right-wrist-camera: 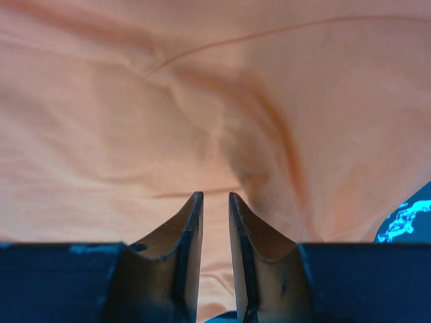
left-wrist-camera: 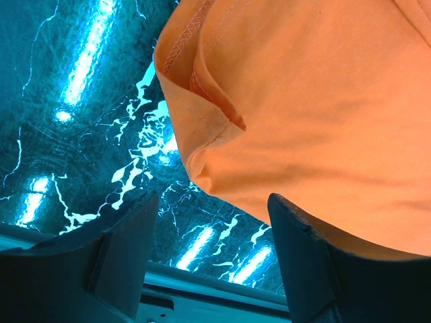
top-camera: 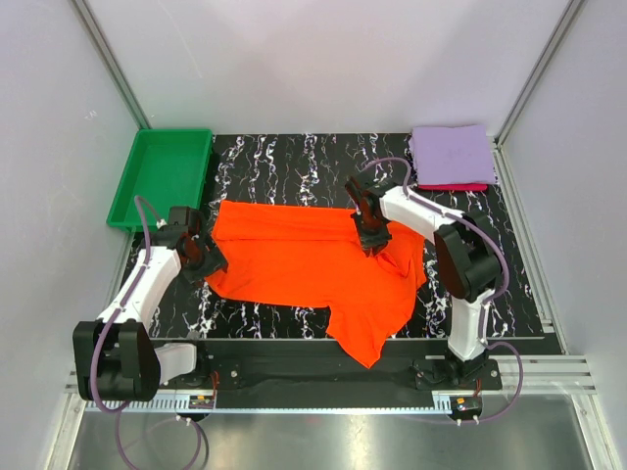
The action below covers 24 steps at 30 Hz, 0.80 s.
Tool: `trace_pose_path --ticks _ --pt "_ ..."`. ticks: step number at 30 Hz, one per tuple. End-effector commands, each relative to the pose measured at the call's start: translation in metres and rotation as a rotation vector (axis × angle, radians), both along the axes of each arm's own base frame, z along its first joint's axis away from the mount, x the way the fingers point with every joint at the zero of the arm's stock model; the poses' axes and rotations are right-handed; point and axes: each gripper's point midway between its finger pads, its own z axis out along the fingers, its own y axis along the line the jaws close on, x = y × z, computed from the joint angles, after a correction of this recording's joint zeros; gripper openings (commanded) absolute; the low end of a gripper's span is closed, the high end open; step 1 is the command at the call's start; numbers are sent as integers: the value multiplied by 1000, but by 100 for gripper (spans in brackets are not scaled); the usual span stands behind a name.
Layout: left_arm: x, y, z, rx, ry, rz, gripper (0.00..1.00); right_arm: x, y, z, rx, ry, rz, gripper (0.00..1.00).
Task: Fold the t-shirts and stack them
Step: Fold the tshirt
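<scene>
Top external shows us the orange-red t-shirt (top-camera: 313,259) spread loosely across the middle of the black marbled table (top-camera: 294,162); it is rumpled, and one lobe of it reaches past the near edge between the two arm bases. At the far right corner we see the lavender t-shirt (top-camera: 453,154) folded flat, lying on top of the crimson-pink t-shirt (top-camera: 456,186), of which only a thin strip shows at the near side. The green tray (top-camera: 162,176) sits at the far left corner, only a narrow gap from the cloth.

The left gripper (top-camera: 208,259) is low at the left edge of the orange-red t-shirt. In the left wrist view we find its fingers (left-wrist-camera: 128,242) spread wide, with a hemmed, doubled-over corner of the shirt lying just beyond the gap; the cloth runs up to the finger on the right of that view, and nothing is held.

The right gripper (top-camera: 372,243) points down onto the shirt's far right part. In the right wrist view its fingers (right-wrist-camera: 192,229) stand almost together with a thin slit between them, and a ridge of cloth rises just past the tips; whether any cloth is nipped there we cannot tell.
</scene>
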Motion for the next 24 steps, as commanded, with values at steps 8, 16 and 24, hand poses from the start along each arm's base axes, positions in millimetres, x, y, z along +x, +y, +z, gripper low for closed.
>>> trace_pose_path --ticks 8,16,24 --pt "11 -3 10 -17 -58 -15 72 35 -8 -15 -89 -109 4 31" --pt "13 -3 10 -15 -50 -21 72 47 -7 -19 -109 -130 16 33" --pt "13 -3 7 -14 -41 -22 72 46 -12 -13 -127 -139 7 19"
